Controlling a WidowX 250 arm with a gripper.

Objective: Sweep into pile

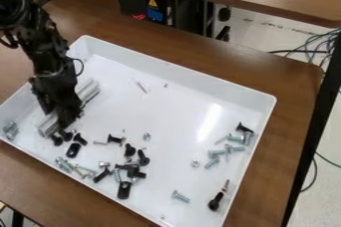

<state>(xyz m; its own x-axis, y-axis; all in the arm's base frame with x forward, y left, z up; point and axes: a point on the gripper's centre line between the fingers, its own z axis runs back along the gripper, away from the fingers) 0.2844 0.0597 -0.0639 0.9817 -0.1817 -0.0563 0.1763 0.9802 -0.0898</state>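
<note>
- White tray (pixel 176 70) on the brown table (pixel 266 191), set at a slant.
- Arm (pixel 45 54) enters from the upper left; tool (pixel 63 116) low over the tray's left part, at the silver bar (pixel 49 125). Cannot tell whether it is spread or pinching the bar.
- Bar lies diagonally, partly hidden by the tool.
- Hardware to be swept is scattered. Main loose cluster, lower middle: black bolts (pixel 143 158), silver screws (pixel 64 166), two black plates (pixel 73 149), one nearer the tool, one by the near wall.
- More black bolts just beside the bar's lower end.
- Second group, silver bolts (pixel 236 148) with a black one, near the right wall; a nut (pixel 195 163) left of it, another nut (pixel 146 136) mid-tray.
- Lower right: lone silver bolt (pixel 180 197); black bolt and thin screw near the wall.
- Left corner: small silver pieces (pixel 11 130).
- Upper middle: thin sliver (pixel 141 87).
- Cables (pixel 321 47) on the floor, right.
</note>
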